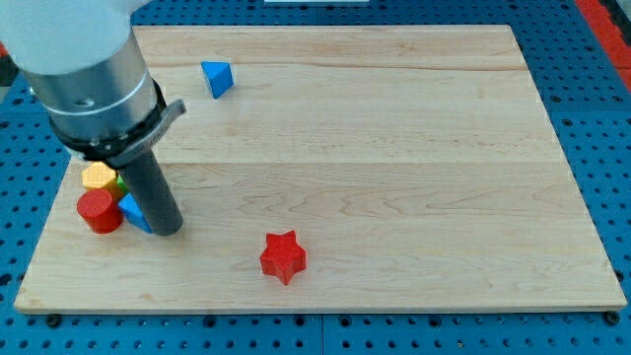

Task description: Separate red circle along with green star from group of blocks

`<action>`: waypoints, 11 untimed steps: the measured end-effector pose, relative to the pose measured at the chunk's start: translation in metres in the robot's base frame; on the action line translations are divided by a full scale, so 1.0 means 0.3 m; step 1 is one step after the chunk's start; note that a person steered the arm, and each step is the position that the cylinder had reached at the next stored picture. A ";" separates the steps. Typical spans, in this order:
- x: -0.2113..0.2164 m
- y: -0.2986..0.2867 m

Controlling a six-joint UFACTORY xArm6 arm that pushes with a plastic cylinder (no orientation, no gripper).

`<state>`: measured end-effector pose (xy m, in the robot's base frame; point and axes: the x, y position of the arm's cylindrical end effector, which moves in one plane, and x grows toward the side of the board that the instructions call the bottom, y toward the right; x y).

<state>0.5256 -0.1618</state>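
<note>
A red circle block (99,211) lies at the view's lower left, in a tight cluster. A yellow block (98,177) sits just above it. A sliver of a green block (120,184), its shape mostly hidden, shows between the yellow block and my rod. A blue block (132,211) lies right of the red circle, partly behind the rod. My tip (168,231) rests on the board at the cluster's right side, touching or nearly touching the blue block.
A blue triangle block (217,78) lies alone near the view's top left. A red star block (283,256) lies alone at the lower middle. The wooden board (394,148) ends close to the cluster on the left and bottom.
</note>
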 end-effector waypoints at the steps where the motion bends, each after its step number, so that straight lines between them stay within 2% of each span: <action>1: 0.038 0.078; 2: 0.146 0.028; 3: 0.157 -0.207; 4: 0.110 -0.332; 7: -0.177 -0.063; 9: -0.250 -0.116; 10: -0.308 -0.010; 11: -0.315 0.218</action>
